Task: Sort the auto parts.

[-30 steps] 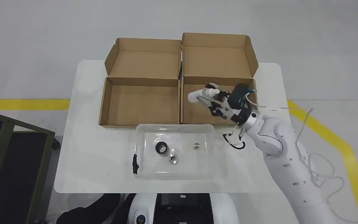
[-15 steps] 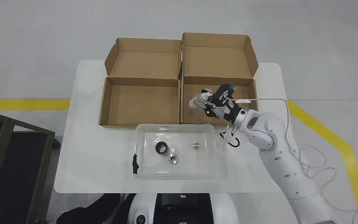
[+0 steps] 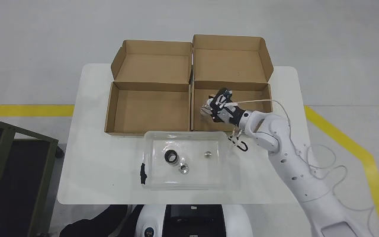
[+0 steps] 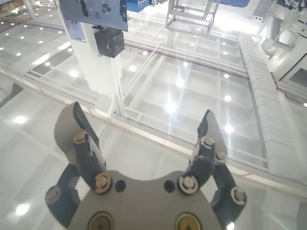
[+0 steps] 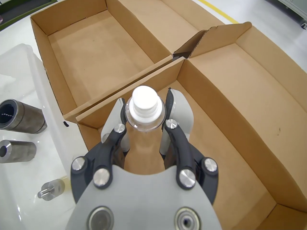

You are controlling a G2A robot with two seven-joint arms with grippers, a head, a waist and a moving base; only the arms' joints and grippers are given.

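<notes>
Right gripper [image 5: 145, 108]: fingers closed on the white-capped clear part [image 5: 144, 100], cap pointing toward the wrist camera.
Part location: over the right cardboard box [image 3: 257, 115], close to the wall it shares with the left cardboard box [image 3: 148, 109].
Left gripper [image 4: 142, 117]: fingers spread wide, nothing held, aimed at the ceiling.
Clear tray [image 3: 204, 176]: holds dark steel sleeve [image 3: 172, 157], smaller bushing [image 3: 184, 169], pin piece [image 3: 208, 154].

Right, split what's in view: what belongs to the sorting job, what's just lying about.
Job: right hand shut on the white-capped part over the right box; left box; clear bin holding the dark sleeve, bored cylinder and pin part.
Lying about: green-framed cart; yellow floor line; left hand, open, aimed at the ceiling.
</notes>
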